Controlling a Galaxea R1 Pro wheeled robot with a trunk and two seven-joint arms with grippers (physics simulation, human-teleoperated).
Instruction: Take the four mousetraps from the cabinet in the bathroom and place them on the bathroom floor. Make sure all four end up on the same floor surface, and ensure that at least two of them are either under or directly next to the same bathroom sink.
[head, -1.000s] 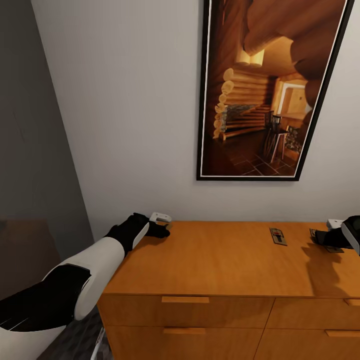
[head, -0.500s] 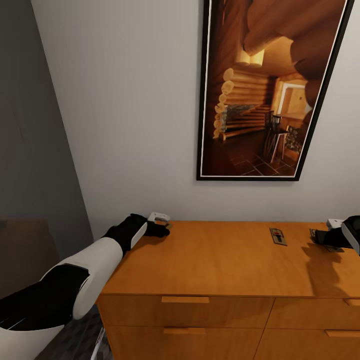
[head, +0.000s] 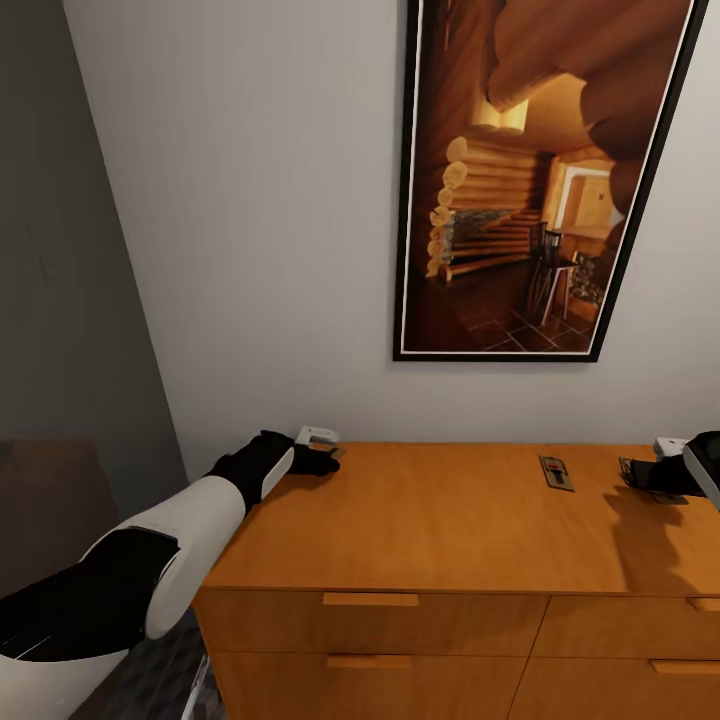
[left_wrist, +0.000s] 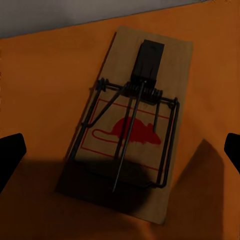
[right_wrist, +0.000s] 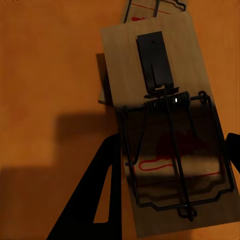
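Jaws of the left gripper (head: 322, 447) stand open over a trap (left_wrist: 131, 124) at the far left corner of the cabinet (head: 440, 520), black tips showing at either side of the wrist view with the trap lying flat between them and untouched. Over the last second the left gripper has eased a shade down and to the left; the change is slight, and the head camera has not moved. That small settling reads as a final line-up before closing, not yet a grasp.

Across the surface, the right gripper (head: 655, 470) has held its place above a second trap (right_wrist: 167, 135), which overlaps a third trap (right_wrist: 150, 9) just beyond it. One dark finger (right_wrist: 97, 200) lies beside the second trap; the other shows only as a sliver at the far side, so the jaws appear open around it. A fourth trap (head: 556, 472) sits well apart from both jaws, nearer the right.

All four traps remain on the cabinet; none has reached the floor.
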